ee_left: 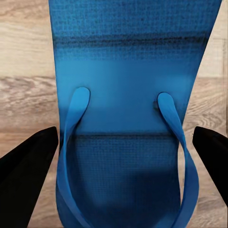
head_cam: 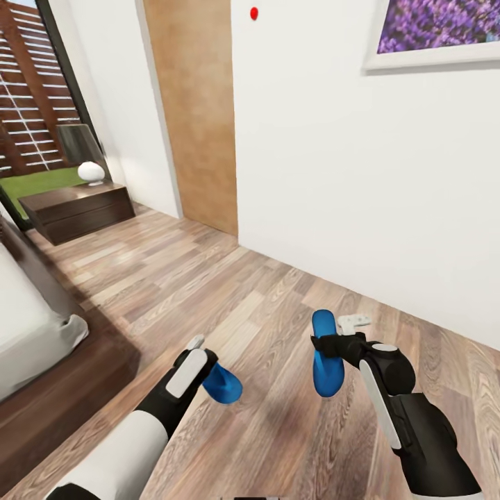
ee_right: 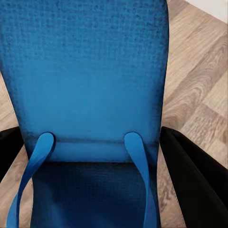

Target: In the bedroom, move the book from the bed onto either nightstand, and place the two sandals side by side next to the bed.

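Observation:
Each of my grippers carries one bright blue sandal above the wood floor. In the head view my left gripper is shut on the left sandal, which hangs just off the bed's foot corner. My right gripper is shut on the right sandal, held lengthwise out over open floor. In the left wrist view the sandal sits between dark fingers. The right wrist view has the other sandal between its fingers. The bed lies at the left. A nightstand stands beyond it. The book is out of view.
A lamp stands on the nightstand by the window. A white wall runs along the right, with a wooden door panel and a framed picture. Wood-plank floor stretches between bed and wall.

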Robot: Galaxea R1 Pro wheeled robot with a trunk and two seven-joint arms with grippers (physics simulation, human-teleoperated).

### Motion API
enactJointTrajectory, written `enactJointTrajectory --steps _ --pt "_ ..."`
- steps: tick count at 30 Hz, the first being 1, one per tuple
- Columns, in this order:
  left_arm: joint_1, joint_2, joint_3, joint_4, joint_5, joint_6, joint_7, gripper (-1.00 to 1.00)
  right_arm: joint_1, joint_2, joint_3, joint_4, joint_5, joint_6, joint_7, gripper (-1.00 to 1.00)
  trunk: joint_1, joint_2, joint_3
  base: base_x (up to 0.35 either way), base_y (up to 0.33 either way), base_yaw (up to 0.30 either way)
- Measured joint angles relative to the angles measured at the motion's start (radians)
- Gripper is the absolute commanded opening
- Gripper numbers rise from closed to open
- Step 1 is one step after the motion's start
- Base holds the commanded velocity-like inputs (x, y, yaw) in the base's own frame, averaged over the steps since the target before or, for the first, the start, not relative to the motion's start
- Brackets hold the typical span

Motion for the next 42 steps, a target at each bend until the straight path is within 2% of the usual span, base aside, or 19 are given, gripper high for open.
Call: enactJointTrajectory --steps 2,10,11,15,18,23,27,34,42 --pt "0.002 0.0 0.0 0.006 0.002 -0.011 -0.003 -1.0 0.0 0.0 0.0 0.0 0.0 0.001 0.0 -1.0 0.0 0.0 0.0 0.289 -0.185 0.219" --pt "0.014 -0.004 0.0 0.052 0.002 -0.131 -0.016 -1.0 0.0 0.0 0.0 0.0 0.0 0.002 0.0 -1.0 0.0 0.0 0.0 0.298 -0.165 0.26" --pt "0.026 -0.004 0.001 0.06 0.001 -0.164 -0.03 -1.0 0.0 0.0 0.001 0.0 0.0 0.002 0.0 -1.0 0.0 0.0 0.0 0.305 -0.138 0.274" --pt "0.04 -0.004 0.003 0.065 -0.001 -0.2 -0.046 -1.0 0.0 0.0 0.001 0.0 0.0 0.002 0.0 -1.0 0.0 0.0 0.0 0.303 -0.129 0.276" --pt "0.05 -0.002 0.002 0.068 0.021 -0.241 -0.066 -1.0 0.0 0.0 0.003 0.0 0.0 0.002 -0.001 -1.0 0.0 0.0 0.0 0.28 -0.073 0.278" --pt "0.056 0.001 -0.001 0.089 0.045 -0.263 -0.123 -1.0 0.0 0.001 0.005 0.0 -0.001 0.002 -0.001 -1.0 0.0 0.0 0.0 0.301 -0.024 0.279" --pt "0.057 -0.001 0.004 0.145 0.061 -0.277 -0.15 -1.0 0.0 0.001 0.006 0.0 -0.001 0.007 -0.001 -1.0 0.0 0.0 0.0 0.323 -0.005 0.28" --pt "0.057 0.002 0.006 0.168 0.126 -0.29 -0.161 -1.0 0.0 0.001 0.009 0.0 -0.002 0.009 -0.001 -1.0 0.0 0.0 0.0 0.327 -0.028 0.28" --pt "0.057 0.003 0.006 0.179 0.137 -0.292 -0.163 -1.0 0.0 0.002 0.009 0.0 -0.001 0.01 -0.001 -1.0 0.0 0.0 0.0 0.319 -0.136 0.28"
